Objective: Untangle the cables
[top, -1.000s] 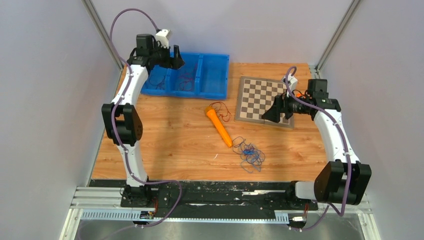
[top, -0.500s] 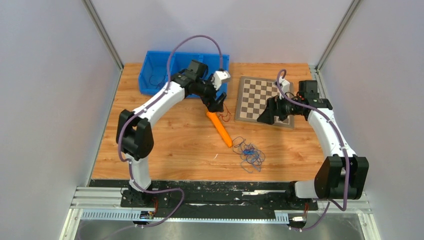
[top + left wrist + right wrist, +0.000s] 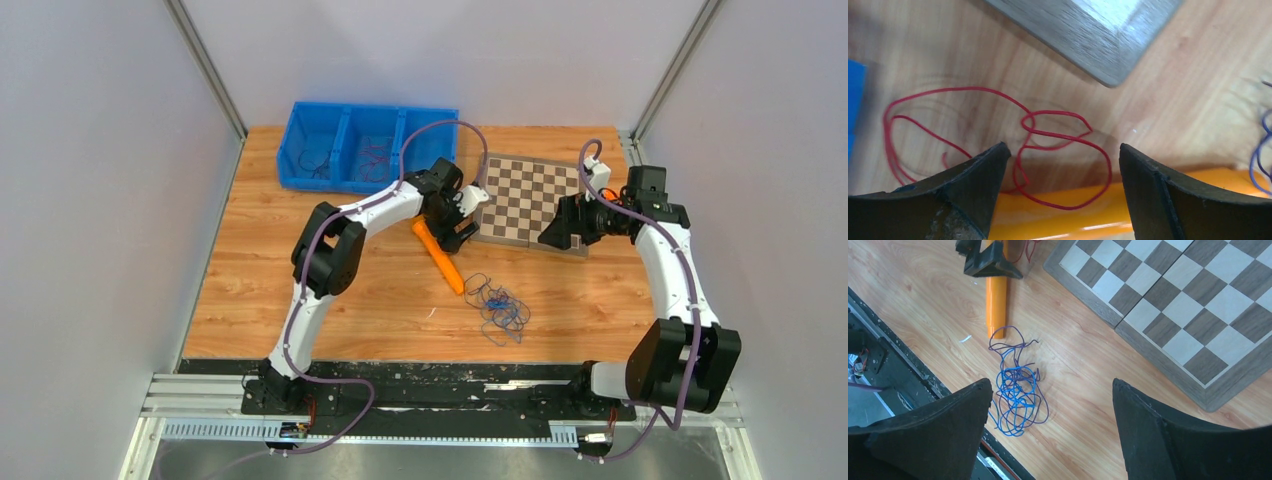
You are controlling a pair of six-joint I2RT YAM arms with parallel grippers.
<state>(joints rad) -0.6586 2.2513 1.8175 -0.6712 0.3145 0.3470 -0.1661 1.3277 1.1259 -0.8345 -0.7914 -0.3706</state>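
Note:
A loopy red wire point(image 3: 1048, 134) lies on the wood, partly draped over an orange stick point(image 3: 1073, 212). My left gripper point(image 3: 1064, 146) is open and hovers low over it, one finger on each side; in the top view the left gripper point(image 3: 462, 232) hides the red wire. A tangled blue and dark purple bunch point(image 3: 497, 305) lies near the orange stick's point(image 3: 440, 255) front tip and also shows in the right wrist view point(image 3: 1018, 390). My right gripper point(image 3: 556, 237) is open and empty, high above the chessboard's edge point(image 3: 1052, 382).
A chessboard point(image 3: 530, 195) lies at the back right, its corner close to the red wire point(image 3: 1088, 30). A blue three-compartment bin point(image 3: 330, 182) at the back left holds thin wires. The table's black front rail point(image 3: 878, 365) is near the blue bunch.
My left arm has swung from the blue bin at the back left across to the red wire by the orange stick. My right gripper has shifted slightly right.

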